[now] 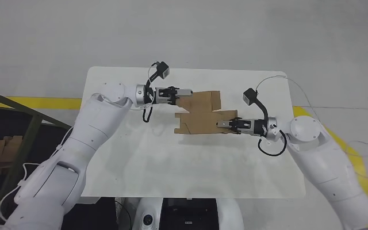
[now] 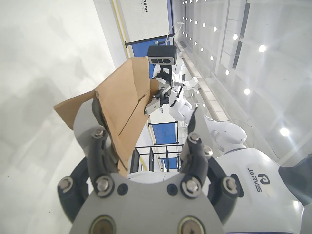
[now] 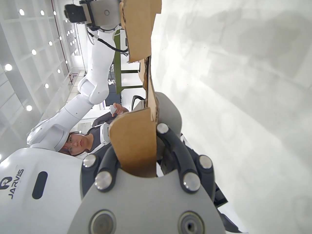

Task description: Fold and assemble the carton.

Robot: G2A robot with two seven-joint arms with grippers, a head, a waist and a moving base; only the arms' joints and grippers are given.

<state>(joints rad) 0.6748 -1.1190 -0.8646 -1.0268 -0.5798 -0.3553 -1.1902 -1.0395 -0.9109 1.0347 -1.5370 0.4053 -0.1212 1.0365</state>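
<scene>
Within the right gripper (image 3: pixel 153 105), carton (image 3: pixel 136 144) edge.

Brown carton (image 1: pixel 201 112) between left end effector (image 1: pixel 185 92) and right end effector (image 1: pixel 221 124)

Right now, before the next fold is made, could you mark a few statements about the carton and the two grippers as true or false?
1. The carton is already a closed box. False: it is still an open sheet of panels and flaps.
2. The left gripper is open, with the carton lying against one finger. True.
3. The right gripper is well apart from the carton. False: it is shut on the carton's edge.
4. The carton is held over a white table, between the two arms. True.
</scene>
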